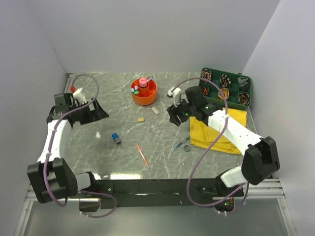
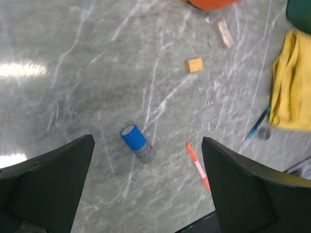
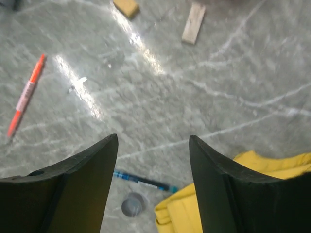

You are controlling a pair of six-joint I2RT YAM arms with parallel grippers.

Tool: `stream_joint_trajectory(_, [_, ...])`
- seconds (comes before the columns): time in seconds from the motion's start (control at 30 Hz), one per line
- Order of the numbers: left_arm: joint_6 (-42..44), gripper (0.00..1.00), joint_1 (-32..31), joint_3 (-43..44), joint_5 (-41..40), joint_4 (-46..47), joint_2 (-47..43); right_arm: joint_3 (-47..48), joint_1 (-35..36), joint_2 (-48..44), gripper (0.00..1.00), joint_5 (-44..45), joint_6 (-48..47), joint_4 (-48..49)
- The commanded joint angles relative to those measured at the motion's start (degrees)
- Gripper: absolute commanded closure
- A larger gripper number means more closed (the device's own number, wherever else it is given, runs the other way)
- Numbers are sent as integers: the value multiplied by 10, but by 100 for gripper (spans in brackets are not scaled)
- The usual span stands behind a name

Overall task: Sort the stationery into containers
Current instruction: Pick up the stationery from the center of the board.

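Note:
The round orange organiser (image 1: 143, 92) holds several small items, and the green tray (image 1: 226, 87) stands at the back right. Loose on the table lie a blue-capped cylinder (image 1: 116, 138) (image 2: 137, 142), an orange-red pen (image 1: 142, 155) (image 3: 26, 94), a blue pen (image 1: 180, 144) (image 3: 143, 181), a dark disc (image 1: 187, 147) (image 3: 132, 204), a tan eraser (image 1: 141, 119) (image 2: 194, 64) and a pale eraser (image 1: 155, 111) (image 3: 193, 23). My left gripper (image 1: 94, 111) (image 2: 148, 140) hovers open and empty above the cylinder. My right gripper (image 1: 173, 114) (image 3: 153, 137) is open and empty above the blue pen and disc.
A crumpled yellow cloth (image 1: 219, 130) (image 3: 252, 194) lies under my right arm, touching the blue pen's tip. White walls close in the table on the left, back and right. The arm bases and a black rail (image 1: 157, 187) line the near edge.

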Motion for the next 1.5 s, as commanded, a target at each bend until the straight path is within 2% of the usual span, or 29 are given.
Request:
stream_joint_trajectory(0.0, [103, 1, -50, 102, 19, -13, 32, -36, -48, -29, 35, -59, -3, 23])
stream_joint_trajectory(0.17, [151, 1, -65, 187, 15, -48, 105, -64, -47, -12, 36, 18, 59, 134])
stream_joint_trajectory(0.27, [181, 1, -83, 207, -28, -38, 138, -19, -33, 49, 36, 39, 55, 156])
stream_joint_trajectory(0.33, [170, 1, -86, 207, -47, -12, 147, 19, -14, 88, 38, 68, 34, 163])
stream_joint_trajectory(0.47, [157, 1, -85, 209, -67, -5, 147, 90, 3, 187, 39, 70, 13, 173])
stream_joint_trajectory(0.67, [159, 1, -80, 222, -82, -6, 156, 182, 42, 291, 40, 77, 2, 147])
stream_joint_trajectory(0.97, [150, 0, -57, 233, -76, -5, 160, 278, 63, 373, 40, 121, 6, 94])
stream_joint_trajectory(1.47, [136, 1, -49, 260, -58, 6, 196, 277, 61, 399, 44, 156, 10, 54])
